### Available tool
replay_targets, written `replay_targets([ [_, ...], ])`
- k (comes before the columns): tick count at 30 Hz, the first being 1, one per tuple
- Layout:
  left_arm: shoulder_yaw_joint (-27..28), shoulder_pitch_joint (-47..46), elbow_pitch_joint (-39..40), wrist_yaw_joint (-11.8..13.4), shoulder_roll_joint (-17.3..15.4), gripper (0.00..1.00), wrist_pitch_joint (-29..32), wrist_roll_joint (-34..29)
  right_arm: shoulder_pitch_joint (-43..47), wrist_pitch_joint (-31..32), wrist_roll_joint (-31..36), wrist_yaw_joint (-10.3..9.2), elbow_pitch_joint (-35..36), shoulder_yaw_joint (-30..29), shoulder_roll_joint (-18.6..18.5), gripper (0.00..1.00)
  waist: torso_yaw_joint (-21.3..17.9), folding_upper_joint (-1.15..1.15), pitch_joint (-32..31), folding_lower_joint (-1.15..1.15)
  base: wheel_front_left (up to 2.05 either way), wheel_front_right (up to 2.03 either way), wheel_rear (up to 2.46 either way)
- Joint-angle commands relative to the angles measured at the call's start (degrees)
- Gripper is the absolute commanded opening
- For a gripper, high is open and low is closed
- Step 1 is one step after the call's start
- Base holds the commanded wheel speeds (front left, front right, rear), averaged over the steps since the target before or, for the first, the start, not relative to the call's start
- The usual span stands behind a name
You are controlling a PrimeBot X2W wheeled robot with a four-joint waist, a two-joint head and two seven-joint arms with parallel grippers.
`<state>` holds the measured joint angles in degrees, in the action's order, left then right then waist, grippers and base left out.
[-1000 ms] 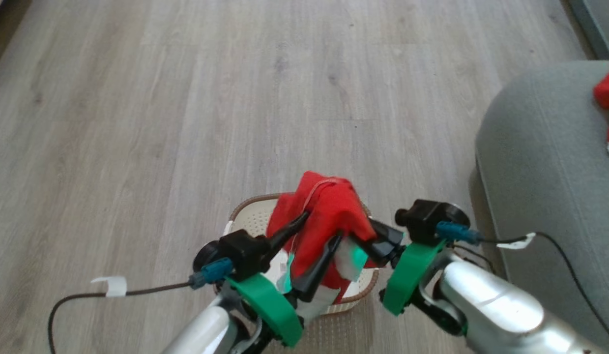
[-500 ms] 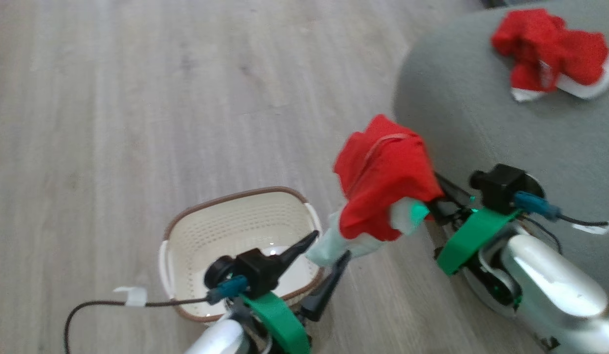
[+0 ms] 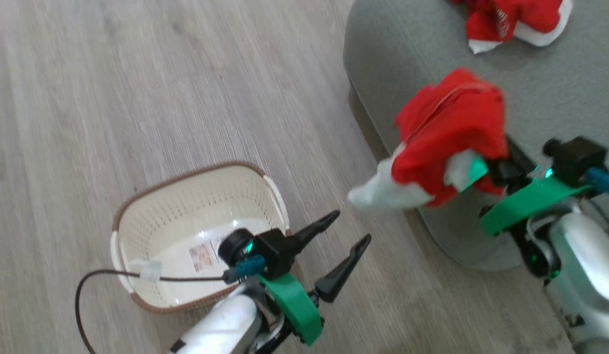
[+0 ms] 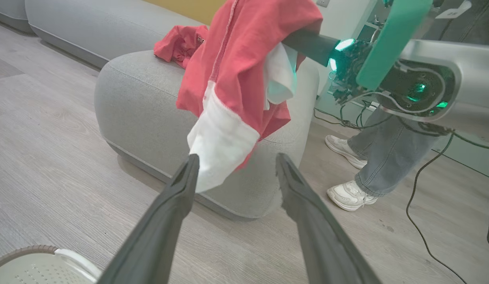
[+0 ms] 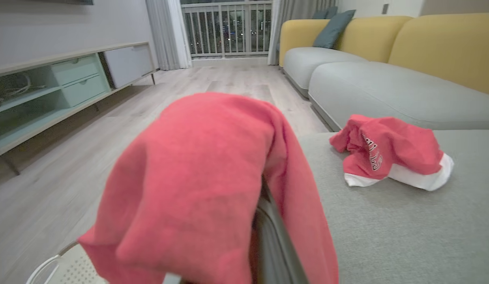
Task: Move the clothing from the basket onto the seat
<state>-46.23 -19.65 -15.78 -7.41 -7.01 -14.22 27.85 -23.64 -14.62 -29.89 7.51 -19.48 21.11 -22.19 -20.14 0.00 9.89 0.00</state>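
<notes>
My right gripper [image 3: 506,160] is shut on a piece of the clothing [image 3: 451,123], a bright red garment with white trim. It hangs in the air over the near edge of the grey seat [image 3: 412,59]. In the right wrist view this red garment [image 5: 197,189] drapes over my fingers [image 5: 274,236]. A second red garment [image 3: 510,19] lies crumpled on the seat further back. The cream basket [image 3: 196,169] stands on the floor to the left, with just its label sticker inside. My left gripper [image 3: 352,226] is open beside the basket, holding nothing.
A person's legs in jeans and white shoes [image 4: 358,193] stand behind the seat, beside loose cables on the floor. A yellow and grey sofa [image 5: 386,86] lies beyond the seat. A low cabinet [image 5: 51,90] lines the left wall. The wooden floor [image 3: 137,73] surrounds the basket.
The head camera has swung right. My right gripper has carried the red garment from above the basket to over the seat's edge. The left gripper has stayed open near the basket.
</notes>
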Motion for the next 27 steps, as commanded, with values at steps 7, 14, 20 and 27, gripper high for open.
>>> replay_targets([
  [7, 0.2, -8.1, 1.5, -0.1, -1.8, 1.0, -0.8, -1.6, -16.0, -0.4, 6.9, -0.02, 0.6, -13.6, 2.8, 0.0, 4.4, 0.0, 15.3, 0.0, 0.0, 0.0, 0.0],
  [14, -0.5, -11.5, 1.3, -0.1, -3.6, 1.0, -0.8, -2.5, -33.3, -0.4, 13.8, -0.02, -6.4, -26.8, -0.7, 0.0, 6.9, 0.0, 24.4, 0.0, 0.0, 0.0, 0.0],
  [20, -2.3, -13.7, 1.6, -0.1, -4.4, 1.0, -0.8, -3.5, -47.7, 0.0, 17.9, -0.02, -17.2, -41.4, -7.0, 0.0, 8.9, 0.0, 31.2, 0.0, 0.0, 0.0, 0.0],
  [27, -1.5, -14.5, 1.9, 0.3, -6.2, 1.0, -0.8, -4.0, -50.0, 0.0, 23.3, -0.02, -30.5, -59.6, -13.3, 0.0, 9.1, 0.0, 36.8, 0.0, 0.0, 0.0, 0.0],
])
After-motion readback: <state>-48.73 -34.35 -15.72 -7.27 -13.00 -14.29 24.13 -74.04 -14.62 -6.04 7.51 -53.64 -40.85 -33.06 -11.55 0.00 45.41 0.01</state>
